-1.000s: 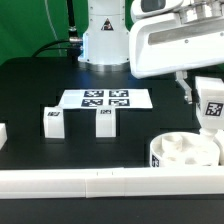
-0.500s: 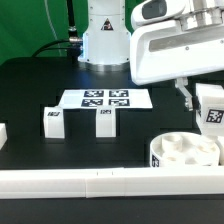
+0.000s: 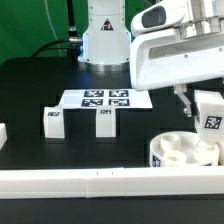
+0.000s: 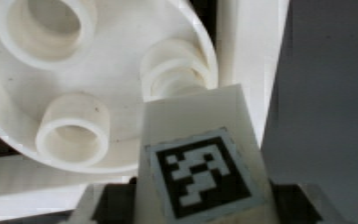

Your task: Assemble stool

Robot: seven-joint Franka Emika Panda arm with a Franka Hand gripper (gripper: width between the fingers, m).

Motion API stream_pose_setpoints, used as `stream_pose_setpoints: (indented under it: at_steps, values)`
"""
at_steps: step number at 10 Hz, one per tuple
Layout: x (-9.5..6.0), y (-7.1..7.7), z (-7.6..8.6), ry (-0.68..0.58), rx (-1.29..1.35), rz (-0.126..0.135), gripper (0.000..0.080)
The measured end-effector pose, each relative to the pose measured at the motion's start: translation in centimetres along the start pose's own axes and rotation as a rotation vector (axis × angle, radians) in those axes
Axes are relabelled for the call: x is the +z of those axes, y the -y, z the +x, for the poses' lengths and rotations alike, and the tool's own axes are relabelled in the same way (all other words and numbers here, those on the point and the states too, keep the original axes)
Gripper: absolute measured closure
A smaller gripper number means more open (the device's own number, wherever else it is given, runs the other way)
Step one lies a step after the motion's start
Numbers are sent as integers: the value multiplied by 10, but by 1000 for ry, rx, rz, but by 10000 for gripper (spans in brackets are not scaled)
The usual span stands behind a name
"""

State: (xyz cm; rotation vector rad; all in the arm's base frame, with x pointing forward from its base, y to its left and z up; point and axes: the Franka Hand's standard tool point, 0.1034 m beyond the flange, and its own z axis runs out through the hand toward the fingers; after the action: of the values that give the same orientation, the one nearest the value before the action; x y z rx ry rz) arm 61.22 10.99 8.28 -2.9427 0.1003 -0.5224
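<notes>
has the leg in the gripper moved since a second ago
Yes. The leg has come down, closing its gap to the seat, which lies where it was.

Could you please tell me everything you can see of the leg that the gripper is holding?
The leg is a short white block, plastic by its look, with a black-and-white square tag on one face. The gripper clamps it, slightly tilted, above the round seat at the exterior view's right. Whether it touches the seat cannot be told.
</notes>
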Motion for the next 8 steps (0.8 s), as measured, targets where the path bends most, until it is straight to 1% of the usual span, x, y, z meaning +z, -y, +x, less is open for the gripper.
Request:
stream_pose_setpoints:
  at_steps: [2,8]
  values:
    - [3,-1,-3,5,-1,-1,474]
    - [5,1,-4,-63,-8,0,474]
